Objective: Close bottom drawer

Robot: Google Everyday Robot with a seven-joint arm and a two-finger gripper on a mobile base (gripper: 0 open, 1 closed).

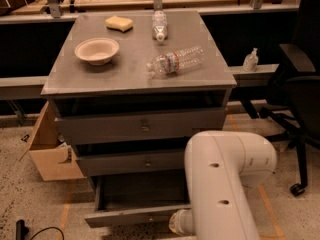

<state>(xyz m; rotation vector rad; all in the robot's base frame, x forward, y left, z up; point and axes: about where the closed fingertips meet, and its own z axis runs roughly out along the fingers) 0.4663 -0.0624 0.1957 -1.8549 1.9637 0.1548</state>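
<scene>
1. Camera view: bottom drawer (pixel 131 215) hangs open, lowest in the cabinet (pixel 125 86).
2. My gripper (pixel 176 223) is at its front's right end; grip state: cannot tell.
3. My arm (pixel 220 184) hides the drawer's right side.

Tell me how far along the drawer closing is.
Done: nothing yet; the bottom drawer stands pulled out, its inside showing. In hand: the gripper sits low at the drawer front's right end, largely hidden by the arm. Left: pushing the drawer fully in under the middle drawer.
</scene>
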